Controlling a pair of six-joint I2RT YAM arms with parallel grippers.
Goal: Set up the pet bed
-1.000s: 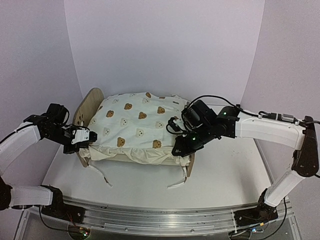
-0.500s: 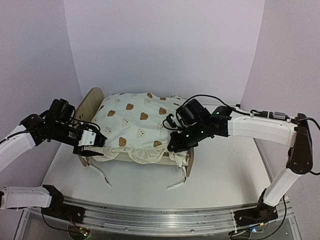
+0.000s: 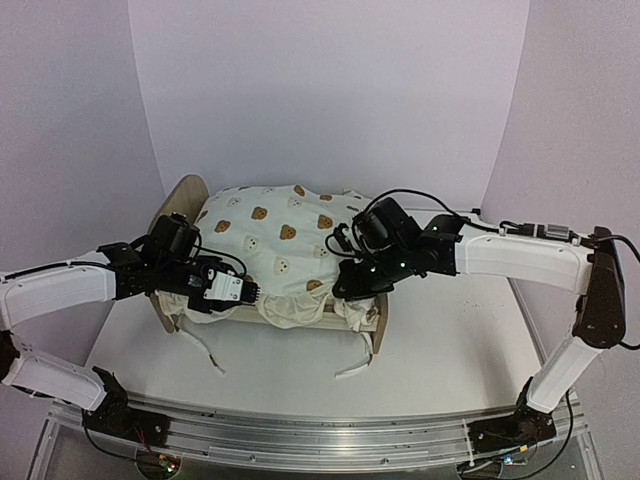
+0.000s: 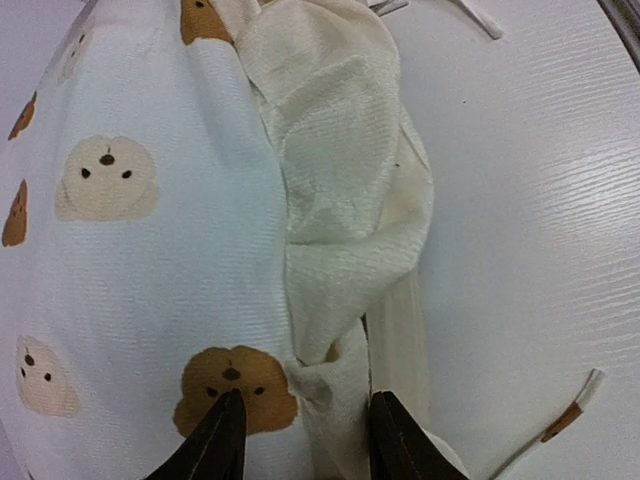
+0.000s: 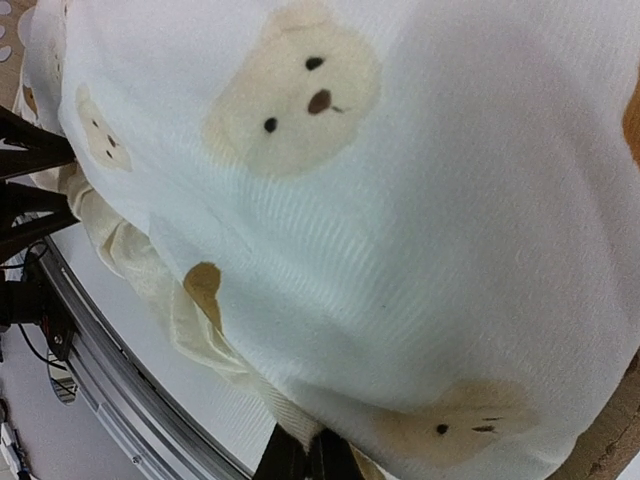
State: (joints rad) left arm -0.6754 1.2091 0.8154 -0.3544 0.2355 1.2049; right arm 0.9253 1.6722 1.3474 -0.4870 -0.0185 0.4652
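Observation:
The pet bed, a light-wood frame, shows its rounded headboard (image 3: 182,205) at the left and its footboard (image 3: 380,318) at the right. Cream bear-print bedding (image 3: 280,245) is heaped over the frame and hides the base. My left gripper (image 3: 250,293) is at the bedding's front edge. Its jaws stand apart in the left wrist view, left gripper (image 4: 300,435), astride a fold of the ruffle (image 4: 340,180). My right gripper (image 3: 345,290) is at the front right corner. In the right wrist view it, right gripper (image 5: 310,462), is shut on the ruffled hem of the bedding (image 5: 400,200).
Two cloth ties (image 3: 210,355) (image 3: 355,365) trail from the bed onto the white table (image 3: 450,340). The left tie's end (image 4: 565,420) lies clear of my left fingers. A metal rail (image 3: 320,430) runs along the near edge. Purple walls close in the back and sides.
My left arm swung from the bed's left end to the bedding's front edge, and its gripper went from shut to open. My right gripper drew slightly left with the bedding's corner.

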